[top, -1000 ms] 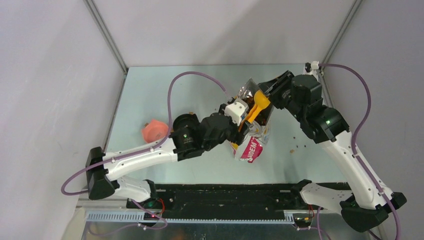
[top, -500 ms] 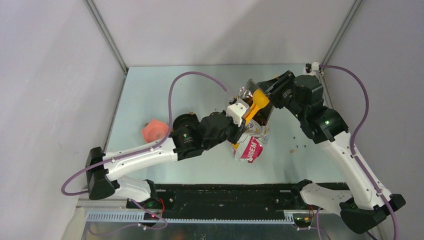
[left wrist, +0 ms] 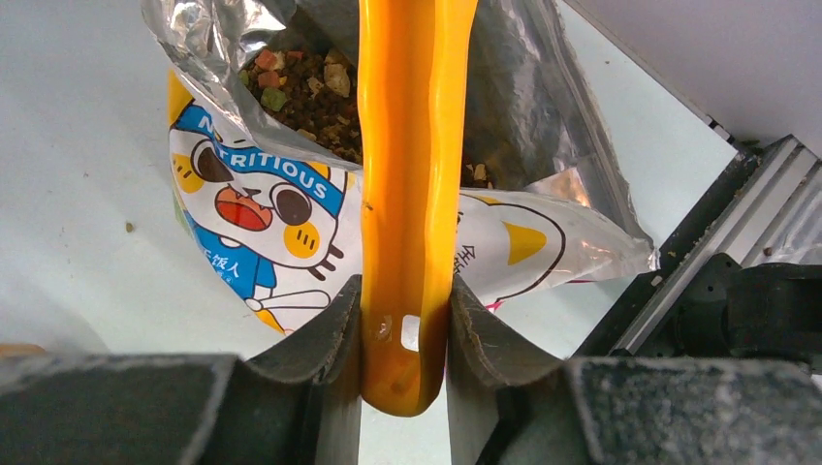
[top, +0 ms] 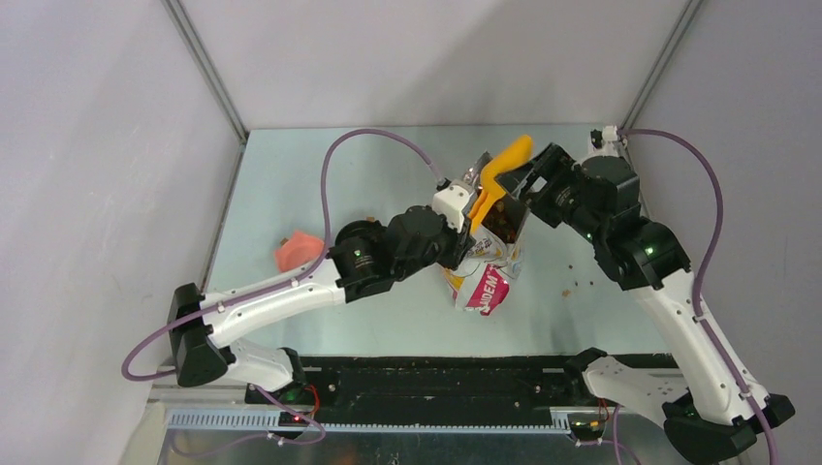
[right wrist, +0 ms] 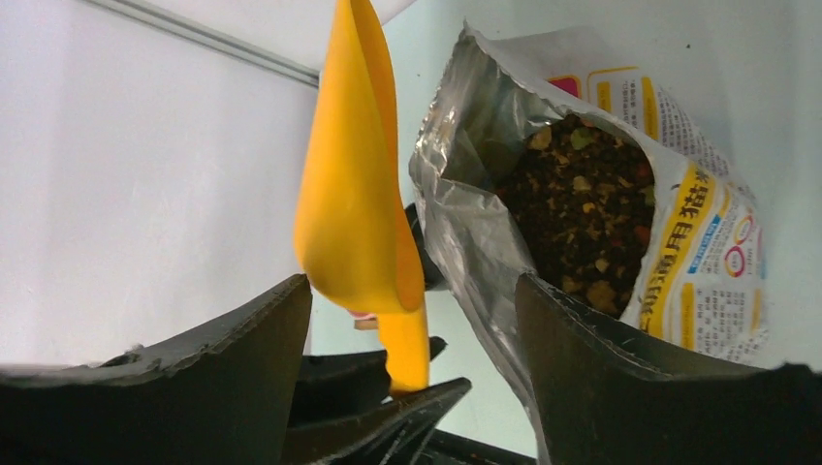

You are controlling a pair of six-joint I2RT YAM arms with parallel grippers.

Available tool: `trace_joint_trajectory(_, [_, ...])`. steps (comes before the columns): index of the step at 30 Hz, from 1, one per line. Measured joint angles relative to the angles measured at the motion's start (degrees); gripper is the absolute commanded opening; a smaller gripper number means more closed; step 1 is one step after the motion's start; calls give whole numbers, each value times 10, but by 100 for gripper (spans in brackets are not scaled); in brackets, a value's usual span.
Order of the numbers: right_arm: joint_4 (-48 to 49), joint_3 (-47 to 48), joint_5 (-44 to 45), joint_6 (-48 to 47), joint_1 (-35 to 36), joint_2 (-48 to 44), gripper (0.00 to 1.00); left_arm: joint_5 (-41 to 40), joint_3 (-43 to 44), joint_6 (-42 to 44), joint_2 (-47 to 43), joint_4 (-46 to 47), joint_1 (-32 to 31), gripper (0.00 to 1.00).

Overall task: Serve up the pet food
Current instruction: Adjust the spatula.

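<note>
The pet food (left wrist: 310,87) is brown kibble inside the open cartoon-cat bag (left wrist: 262,213), which lies mid-table (top: 485,271). It also shows in the right wrist view (right wrist: 582,213). My left gripper (left wrist: 404,329) is shut on the handle of the yellow scoop (left wrist: 407,174). The scoop (top: 504,165) stands raised above the bag mouth, and what its bowl (right wrist: 354,194) holds is hidden. My right gripper (right wrist: 412,310) is open at the bag mouth (top: 523,189). The bag's foil rim (right wrist: 465,223) lies between its fingers, next to the right one.
A pink bowl (top: 299,252) sits left of the bag, partly behind my left arm. Some spilled kibble bits (top: 580,284) lie on the table right of the bag. A black rail (top: 436,378) runs along the near edge.
My left gripper has closed on the scoop. My right arm has shifted slightly beside the bag mouth.
</note>
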Motion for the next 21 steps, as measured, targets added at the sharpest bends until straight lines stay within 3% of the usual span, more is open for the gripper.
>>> trace_joint_trajectory(4, [-12,-1,-14,-46,-6,-10,83,5,0,-13,-1,0,6,0])
trace_joint_trajectory(9, [5,-6,-79,-173,-47,-22,92,67,0,-41,-28,-7,35,0])
trace_joint_trajectory(14, [75,-34,-235,-304,-105,-47,96,163,-4,-81,-90,-13,92,0])
trace_joint_trajectory(21, [169,-38,-488,-417,-147,-38,96,330,-58,-145,-187,-45,146,0])
